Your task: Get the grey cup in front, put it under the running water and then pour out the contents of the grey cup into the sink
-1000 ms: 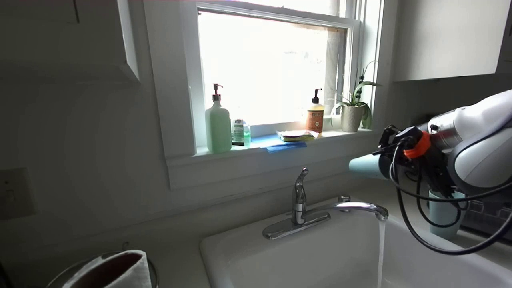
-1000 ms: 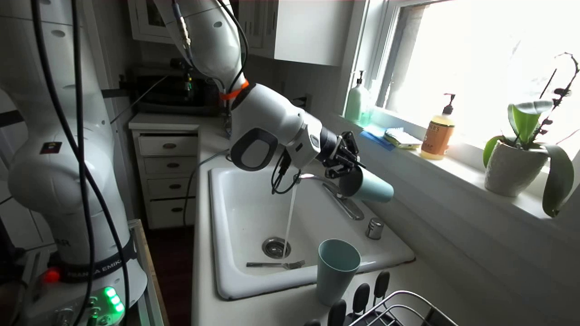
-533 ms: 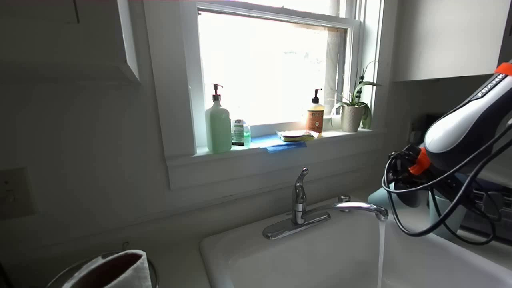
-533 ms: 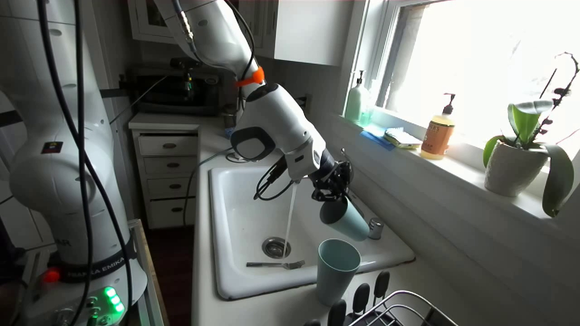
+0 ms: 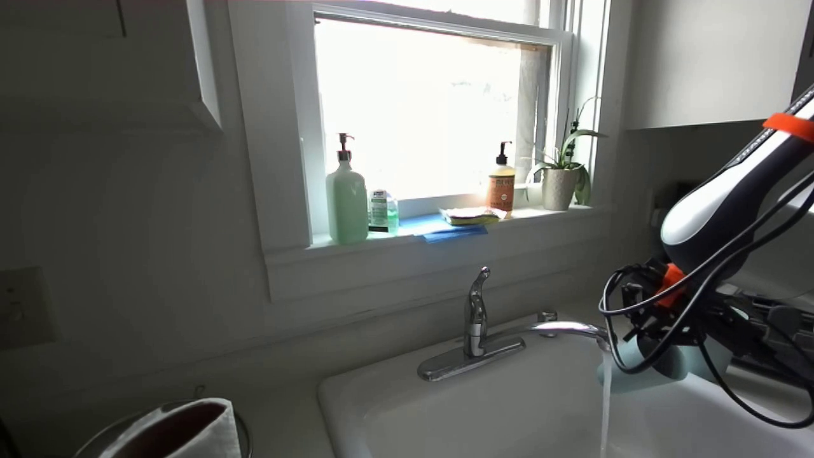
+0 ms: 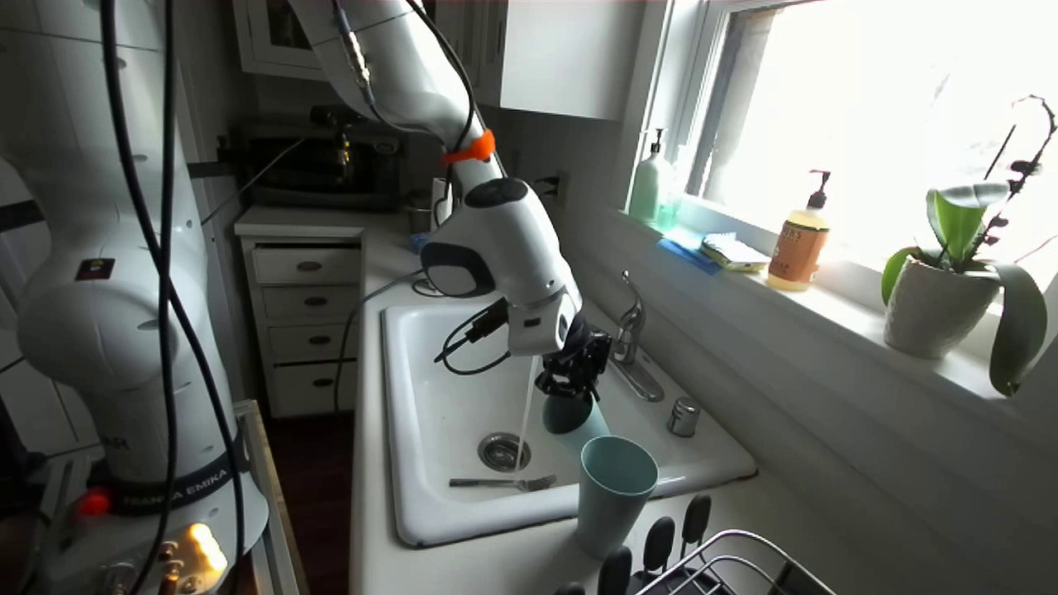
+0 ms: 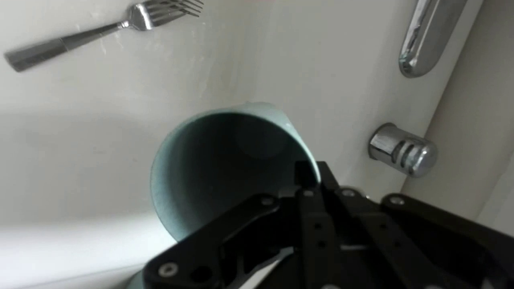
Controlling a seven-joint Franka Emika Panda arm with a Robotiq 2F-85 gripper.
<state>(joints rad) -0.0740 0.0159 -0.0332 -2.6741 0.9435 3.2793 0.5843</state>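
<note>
The grey cup is a tapered tumbler tilted low over the sink, mouth towards my wrist. It also shows in an exterior view. My gripper is shut on its rim, one fingertip inside and one outside; the gripper shows in both exterior views. In the wrist view the inside of the grey cup is dark. The running water falls beside the cup, apart from it; in an exterior view the stream crosses the cup's base end. The white sink lies below.
A second tumbler stands upright on the counter beside the sink. A fork and the drain are on the sink floor. A chrome cap, the faucet lever and a wire rack stand nearby.
The arm has lowered the grey cup from above the back counter down over the sink, closer to the stream. The gripper stays shut on it. The base light turned from green to amber.
</note>
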